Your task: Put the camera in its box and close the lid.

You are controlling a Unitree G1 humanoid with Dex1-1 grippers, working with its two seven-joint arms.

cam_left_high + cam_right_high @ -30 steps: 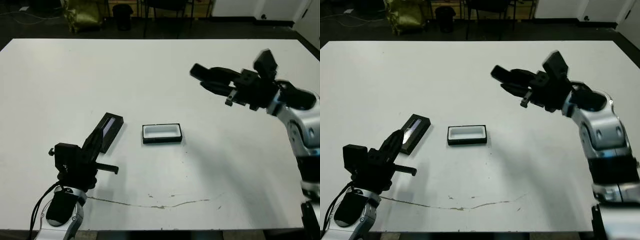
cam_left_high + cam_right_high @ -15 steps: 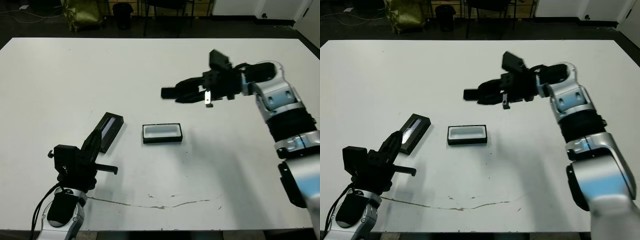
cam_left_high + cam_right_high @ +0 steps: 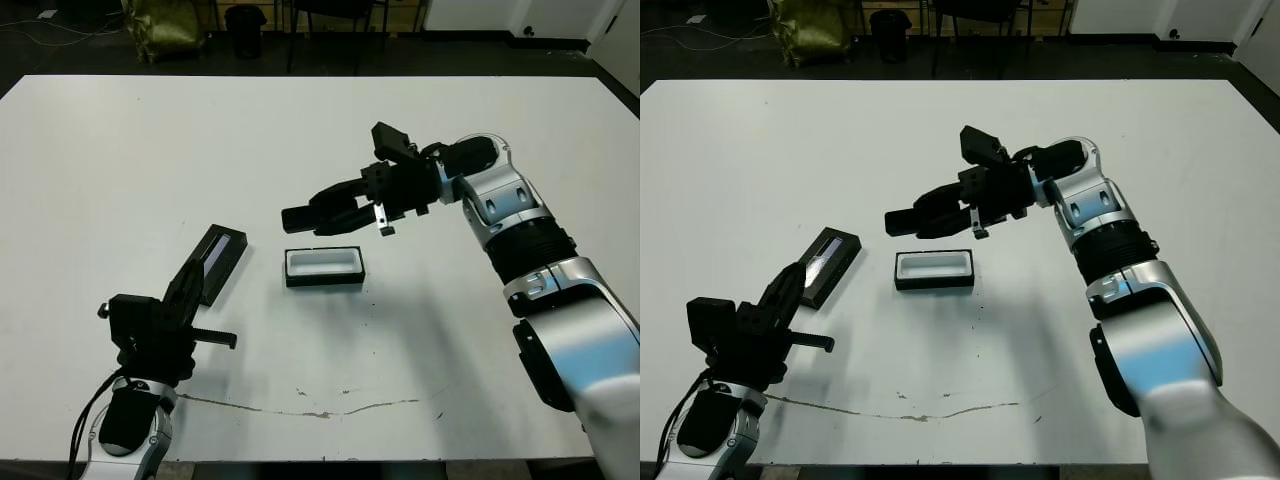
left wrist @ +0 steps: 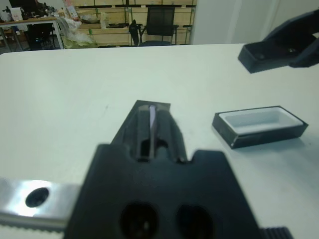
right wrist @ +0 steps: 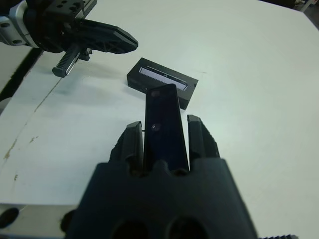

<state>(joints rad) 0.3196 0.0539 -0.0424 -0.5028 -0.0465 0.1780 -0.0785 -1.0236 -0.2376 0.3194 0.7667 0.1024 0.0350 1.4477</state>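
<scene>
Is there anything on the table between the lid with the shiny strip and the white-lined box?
No. In the left eye view, only bare white table separates the lid from the box.

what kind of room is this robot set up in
Probably a lab or workshop. A large white table fills the head views, and the left wrist view shows a black office chair, wooden shelving and a cluttered desk beyond it. The floor past the table looks dark.
</scene>
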